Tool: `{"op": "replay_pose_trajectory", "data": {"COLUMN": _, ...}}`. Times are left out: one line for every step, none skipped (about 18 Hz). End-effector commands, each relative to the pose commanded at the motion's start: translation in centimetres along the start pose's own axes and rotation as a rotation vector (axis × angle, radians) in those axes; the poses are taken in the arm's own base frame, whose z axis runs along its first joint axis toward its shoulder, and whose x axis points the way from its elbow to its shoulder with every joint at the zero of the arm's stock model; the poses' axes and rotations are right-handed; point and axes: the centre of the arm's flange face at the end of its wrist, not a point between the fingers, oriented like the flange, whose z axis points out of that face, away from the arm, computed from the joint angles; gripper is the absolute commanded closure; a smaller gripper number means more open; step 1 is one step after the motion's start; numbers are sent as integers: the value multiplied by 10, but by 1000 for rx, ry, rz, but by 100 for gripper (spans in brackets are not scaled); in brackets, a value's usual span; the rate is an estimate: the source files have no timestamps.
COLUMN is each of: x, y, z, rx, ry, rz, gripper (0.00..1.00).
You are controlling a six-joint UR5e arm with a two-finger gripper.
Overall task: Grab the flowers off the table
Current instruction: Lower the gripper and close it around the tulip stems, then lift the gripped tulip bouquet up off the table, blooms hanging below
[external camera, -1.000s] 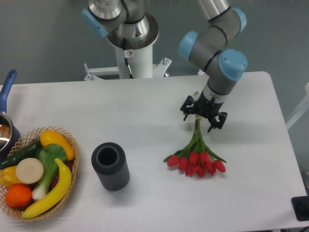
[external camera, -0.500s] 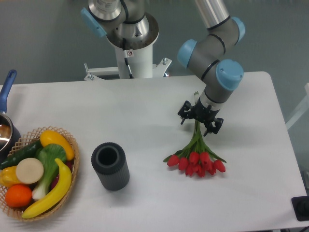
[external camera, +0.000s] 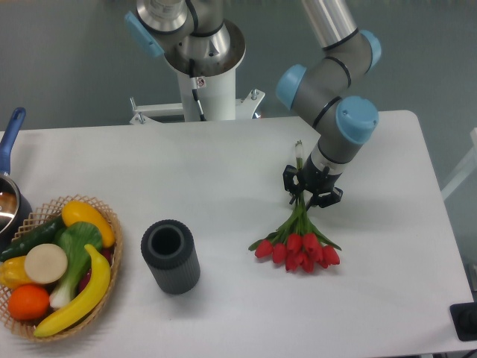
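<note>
The flowers (external camera: 296,248) are a bunch of red tulips with green stems, right of the middle of the white table (external camera: 216,171). The red heads point toward the front and the pale stem ends (external camera: 299,148) stick out behind the gripper. My gripper (external camera: 311,191) comes down from above and its jaws are closing around the green stems, well behind the heads. I cannot tell whether the heads still touch the table.
A dark grey ribbed cylinder cup (external camera: 170,256) stands left of the flowers. A wicker basket of fruit and vegetables (external camera: 63,261) sits at the front left. A pot with a blue handle (external camera: 9,179) is at the left edge. The robot base (external camera: 201,67) is behind the table.
The gripper's jaws, spread wide over the stems before, are closing on them. The bunch has shifted slightly left and back, and the stem ends now show behind the gripper.
</note>
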Motion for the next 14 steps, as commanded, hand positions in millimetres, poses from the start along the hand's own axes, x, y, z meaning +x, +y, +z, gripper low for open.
{"op": "replay_pose_trajectory", "data": {"x": -1, "y": -1, "z": -1, "rx": 1, "ry": -3, "rz": 1, "gripper": 76}}
{"op": "replay_pose_trajectory", "data": {"x": -1, "y": -2, "z": -4, "rx": 5, "ry": -8, "rz": 2, "gripper": 76}}
{"op": "replay_pose_trajectory", "data": {"x": -3, "y": -3, "z": -8, "rx": 9, "ry": -16, "rz": 4, "gripper": 78}}
{"op": "replay_pose_trajectory", "data": {"x": -4, "y": -5, "z": -11, "rx": 11, "ry": -20, "rz": 5, "gripper": 80}}
{"op": "replay_pose_trajectory", "data": {"x": -6, "y": -6, "z": -14, "rx": 12, "ry": -24, "rz": 5, "gripper": 80}}
{"op": "replay_pose_trajectory", "data": {"x": -6, "y": -7, "z": -16, "rx": 14, "ry": -27, "rz": 5, "gripper": 80}}
{"op": "replay_pose_trajectory", "data": {"x": -7, "y": -7, "z": -18, "rx": 15, "ry": -30, "rz": 5, "gripper": 80}}
{"op": "replay_pose_trajectory", "data": {"x": -7, "y": -8, "z": -22, "rx": 19, "ry": -36, "rz": 6, "gripper": 80}}
{"op": "replay_pose_trajectory", "data": {"x": -7, "y": -9, "z": -29, "rx": 22, "ry": -49, "rz": 8, "gripper": 80}}
{"op": "replay_pose_trajectory", "data": {"x": -6, "y": -11, "z": -39, "rx": 29, "ry": -64, "rz": 12, "gripper": 80}}
{"op": "replay_pose_trajectory", "data": {"x": -4, "y": -13, "z": -50, "rx": 36, "ry": -82, "rz": 16, "gripper": 80}}
{"op": "replay_pose_trajectory", "data": {"x": -2, "y": -15, "z": -65, "rx": 53, "ry": -105, "rz": 20, "gripper": 80}}
{"op": "replay_pose_trajectory", "data": {"x": -1, "y": -19, "z": -78, "rx": 82, "ry": -122, "rz": 23, "gripper": 80}}
{"op": "replay_pose_trajectory", "data": {"x": 2, "y": -24, "z": -96, "rx": 124, "ry": -141, "rz": 33, "gripper": 80}}
